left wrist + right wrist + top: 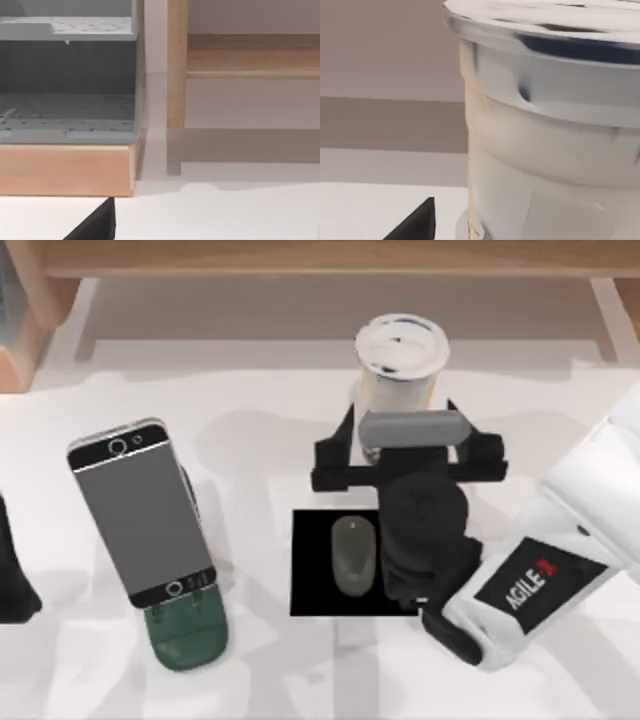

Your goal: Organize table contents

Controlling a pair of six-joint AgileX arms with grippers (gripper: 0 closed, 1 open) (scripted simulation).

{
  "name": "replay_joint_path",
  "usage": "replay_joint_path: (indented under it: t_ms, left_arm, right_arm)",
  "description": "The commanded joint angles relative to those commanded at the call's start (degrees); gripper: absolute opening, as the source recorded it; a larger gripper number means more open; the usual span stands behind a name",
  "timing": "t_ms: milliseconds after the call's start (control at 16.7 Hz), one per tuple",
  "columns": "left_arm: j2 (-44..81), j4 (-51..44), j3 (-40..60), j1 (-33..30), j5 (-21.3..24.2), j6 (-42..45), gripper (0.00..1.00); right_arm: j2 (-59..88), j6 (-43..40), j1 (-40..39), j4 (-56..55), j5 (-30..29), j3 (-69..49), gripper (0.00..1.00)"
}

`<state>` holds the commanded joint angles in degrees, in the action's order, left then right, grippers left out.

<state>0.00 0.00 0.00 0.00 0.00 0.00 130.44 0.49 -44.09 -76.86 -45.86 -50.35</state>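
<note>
The clear lidded bubble-tea cup [400,350] stands upright at the back of the white table [260,440], and my right gripper [400,412] is open around its lower part. The right wrist view has the cup [545,165] very close, with a gap between it and one dark fingertip [415,222]. In front of the cup, the grey mouse [354,556] lies on the black square pad [310,590], partly under the right wrist. At the left, the smartphone [140,512] leans on the dark green phone stand [187,635]. My left arm [12,575] is parked at the left edge, one fingertip [97,222] showing.
A light wooden shelf [320,255] runs along the back edge of the table. The left wrist view looks at a shelf post [176,65] and a grey perforated bin [65,110] on a wooden base. Bare tabletop lies between the phone and the pad.
</note>
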Motion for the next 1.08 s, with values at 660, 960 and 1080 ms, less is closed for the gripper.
replay_joint_path:
  t_ms: [660,960,1080]
  left_arm:
    - [0.0,0.0,0.0,0.0,0.0,0.0,1.0]
    - [0.0,0.0,0.0,0.0,0.0,0.0,1.0]
    - [0.0,0.0,0.0,0.0,0.0,0.0,1.0]
  right_arm:
    - [3.1,-0.22,1.41,-1.49,0.72,-4.33,1.0]
    - [4.71,-0.28,3.61,0.9,2.9,-8.4,1.0]
    - [4.71,-0.28,3.61,0.9,2.9,-8.4,1.0]
